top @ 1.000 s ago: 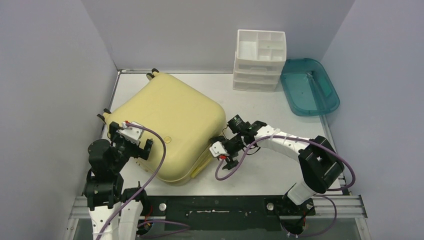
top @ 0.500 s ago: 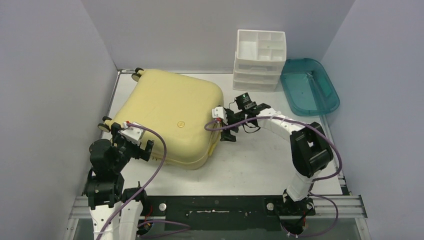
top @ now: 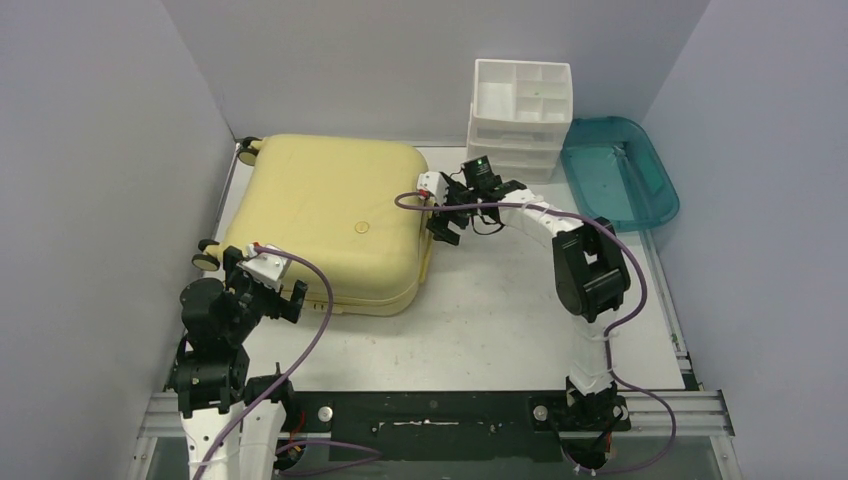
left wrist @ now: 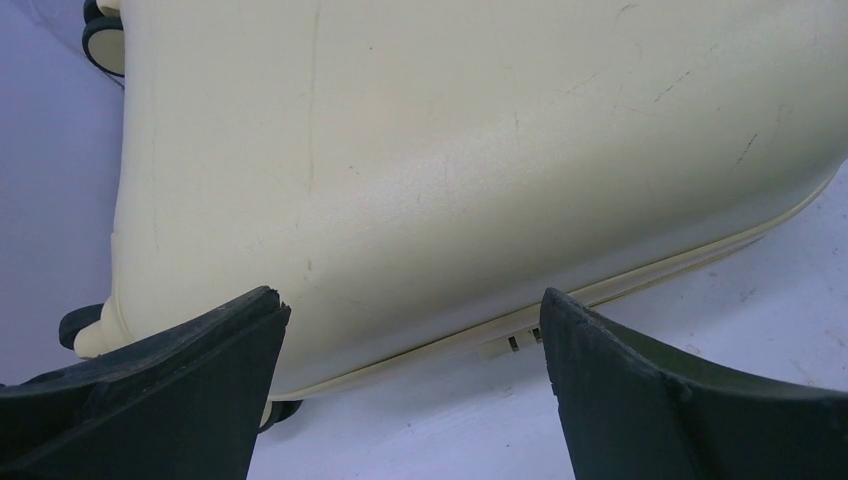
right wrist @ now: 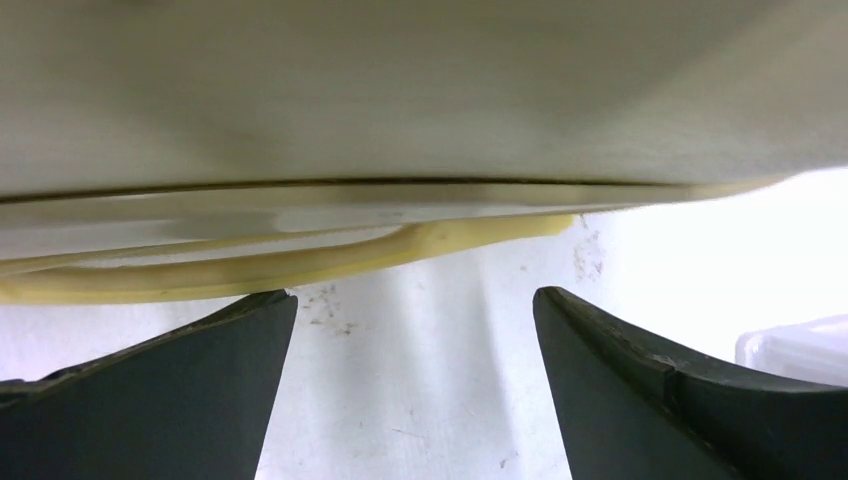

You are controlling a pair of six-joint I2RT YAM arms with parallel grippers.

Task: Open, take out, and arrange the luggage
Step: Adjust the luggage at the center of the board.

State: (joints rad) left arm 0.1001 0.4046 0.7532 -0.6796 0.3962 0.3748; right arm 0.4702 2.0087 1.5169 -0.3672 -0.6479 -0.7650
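The luggage (top: 330,215) is a pale-yellow hard-shell suitcase lying flat and closed on the left half of the table, its small wheels (top: 246,151) toward the left wall. My left gripper (top: 262,290) hovers open at its near-left corner. In the left wrist view the luggage shell (left wrist: 450,150) fills the top and nothing sits between the gripper (left wrist: 415,310) fingers. My right gripper (top: 434,208) is open against the luggage's right side. In the right wrist view the shell's seam (right wrist: 400,190) lies just beyond the empty gripper (right wrist: 415,300).
A white stacked drawer organizer (top: 521,120) stands at the back, just behind the right arm. A teal plastic tray (top: 618,172) lies at the back right. Grey walls close in on the left, back and right.
The luggage has swung round and slid toward the back-left corner. My right gripper swept from its near-right edge back along its right side. The left arm stayed put.
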